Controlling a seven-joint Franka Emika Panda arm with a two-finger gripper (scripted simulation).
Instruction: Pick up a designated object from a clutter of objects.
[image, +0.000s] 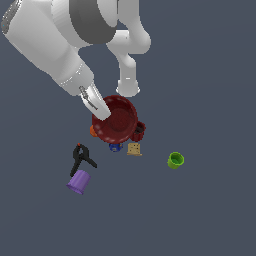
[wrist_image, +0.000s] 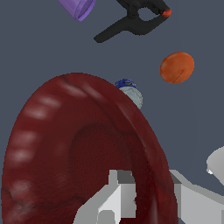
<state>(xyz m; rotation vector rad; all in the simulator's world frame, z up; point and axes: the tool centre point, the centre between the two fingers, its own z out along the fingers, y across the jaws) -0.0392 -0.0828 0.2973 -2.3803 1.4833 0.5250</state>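
Pinching the rim of the big red bowl (wrist_image: 78, 157), the gripper (wrist_image: 140, 199) has one finger inside and one outside. That bowl is held tilted in the air above the small things and the red mug (image: 139, 130), so up looks the way to go.

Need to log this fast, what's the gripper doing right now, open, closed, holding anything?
Gripper: closed on the rim of the red bowl, one finger on each side.
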